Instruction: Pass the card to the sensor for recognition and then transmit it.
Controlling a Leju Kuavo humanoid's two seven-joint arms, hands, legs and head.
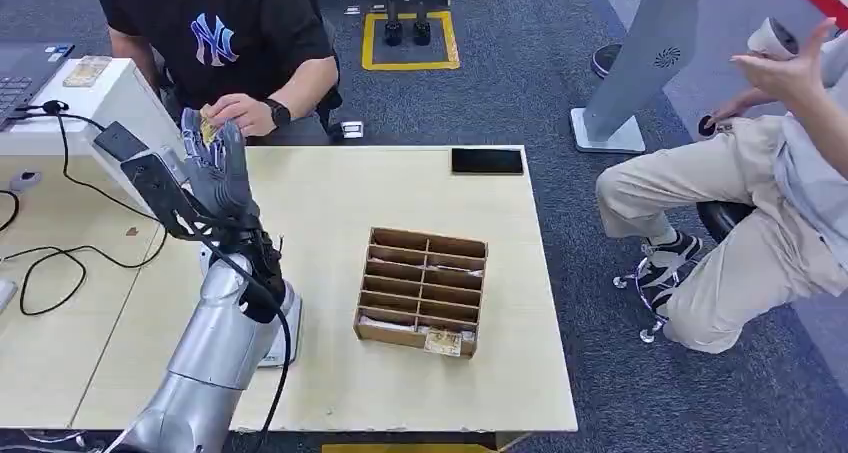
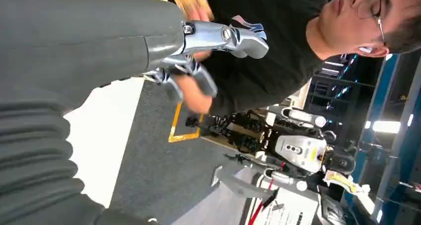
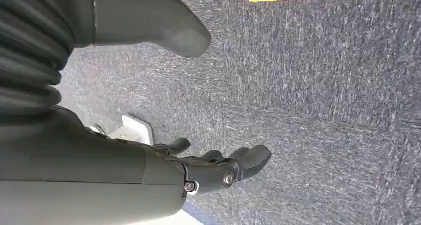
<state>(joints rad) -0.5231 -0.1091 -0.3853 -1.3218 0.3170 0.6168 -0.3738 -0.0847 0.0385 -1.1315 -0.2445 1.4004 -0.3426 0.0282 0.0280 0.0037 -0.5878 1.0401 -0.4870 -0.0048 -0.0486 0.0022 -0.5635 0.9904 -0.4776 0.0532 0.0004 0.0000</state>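
Note:
My left hand (image 1: 218, 163) is raised over the table's far left corner. A small yellowish card (image 1: 208, 130) sticks out at its fingertips. A person in a black shirt sits behind the table, and their hand (image 1: 243, 113) touches the same card. In the left wrist view the card (image 2: 191, 0) shows just past my index finger, with the person's fingers (image 2: 197, 93) close behind my fingers (image 2: 238, 36). My right hand (image 3: 218, 168) hangs over the grey carpet with its fingers loosely bent and nothing in it.
A wooden divided box (image 1: 425, 288) stands mid-table with a card (image 1: 443, 341) in its front row. A black phone (image 1: 487, 161) lies at the far edge. A white flat device (image 1: 288, 325) lies under my left arm. Cables (image 1: 60, 263) trail at the left. A second person (image 1: 720, 223) sits at the right.

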